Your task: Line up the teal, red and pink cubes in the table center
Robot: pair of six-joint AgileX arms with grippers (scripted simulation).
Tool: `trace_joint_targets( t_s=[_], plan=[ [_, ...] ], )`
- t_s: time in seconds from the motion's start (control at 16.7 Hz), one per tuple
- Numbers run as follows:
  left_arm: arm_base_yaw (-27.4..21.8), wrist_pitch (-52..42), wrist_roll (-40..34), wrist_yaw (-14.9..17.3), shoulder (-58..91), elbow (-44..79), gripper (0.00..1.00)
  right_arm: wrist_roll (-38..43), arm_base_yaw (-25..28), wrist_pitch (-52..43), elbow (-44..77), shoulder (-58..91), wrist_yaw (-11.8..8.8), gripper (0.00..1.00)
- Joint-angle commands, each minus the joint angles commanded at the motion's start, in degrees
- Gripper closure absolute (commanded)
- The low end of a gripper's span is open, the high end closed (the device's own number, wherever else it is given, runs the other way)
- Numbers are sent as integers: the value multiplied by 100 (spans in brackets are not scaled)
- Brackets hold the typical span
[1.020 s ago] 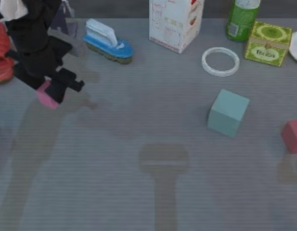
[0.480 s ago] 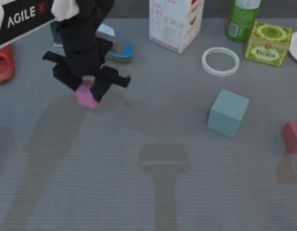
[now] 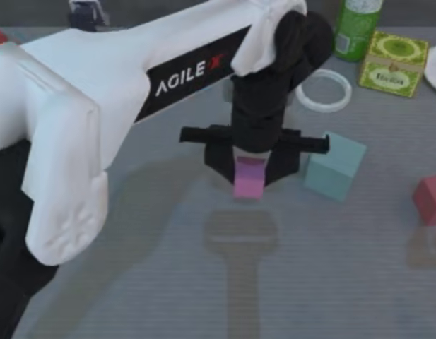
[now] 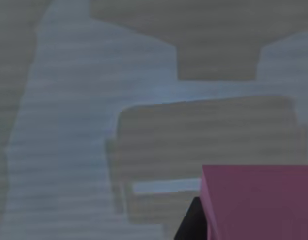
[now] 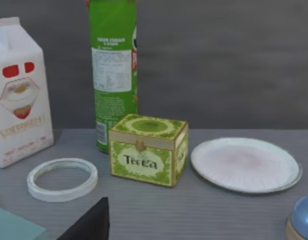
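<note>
Top view gives you three cubes, one of each colour. Your left gripper (image 3: 251, 168) pinches the pink cube (image 3: 249, 177) above the table (image 3: 133, 282) centre, its edges roughly square to the table's. The teal cube (image 3: 336, 167) sits just beside it at three o'clock, turned slightly; the red cube (image 3: 431, 200) lies farther out that way. You cannot see the right gripper.
</note>
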Motion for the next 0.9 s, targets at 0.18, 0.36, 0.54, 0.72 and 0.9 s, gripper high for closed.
trace_joint_targets(
  t_s=[0.18, 0.36, 0.54, 0.72, 0.9],
  plan=[
    [-672, -195, -1146, -43, 146, 418, 100, 0, 0, 0, 0, 0, 0, 0],
    [-1073, -279, -1743, -81, 183, 652, 100, 0, 0, 0, 0, 0, 0, 0],
    [-1138, -290, -1836, -89, 183, 688, 100, 0, 0, 0, 0, 0, 0, 0],
    [-1119, -262, -1815, -82, 165, 653, 100, 0, 0, 0, 0, 0, 0, 0],
    [-1114, 156, -1805, -86, 176, 253, 100, 0, 0, 0, 0, 0, 0, 0]
  ],
)
